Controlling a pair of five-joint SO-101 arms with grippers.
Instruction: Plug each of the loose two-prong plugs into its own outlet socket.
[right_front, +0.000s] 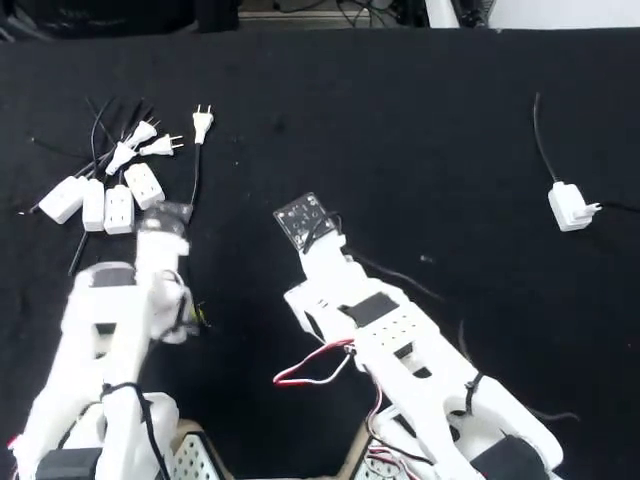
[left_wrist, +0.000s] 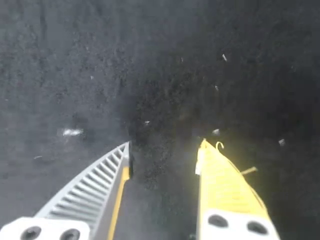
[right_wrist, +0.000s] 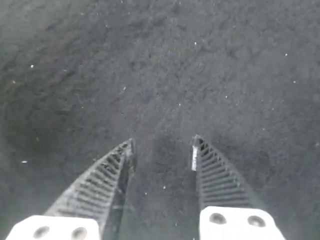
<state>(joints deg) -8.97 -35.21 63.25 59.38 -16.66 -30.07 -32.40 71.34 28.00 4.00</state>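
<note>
Several white outlet sockets (right_front: 118, 207) lie in a cluster at the table's left, with black cables running back from them. Beside them lie loose two-prong plugs: one (right_front: 204, 122) on its own and others (right_front: 160, 147) close to the sockets. Another white socket (right_front: 570, 207) with a plug already in it lies far to the right. My left gripper (left_wrist: 165, 148) is open over bare black cloth, in front of the socket cluster (right_front: 165, 215) and a little to its right. My right gripper (right_wrist: 163, 142) is open too, over bare cloth near the table's middle (right_front: 305, 220). Neither holds anything.
A black cloth (right_front: 420, 120) covers the whole table. Thin black cables (right_front: 195, 175) trail from the plugs on the left, and one (right_front: 540, 135) runs back from the right socket. Red and white wires (right_front: 310, 372) hang off the right arm.
</note>
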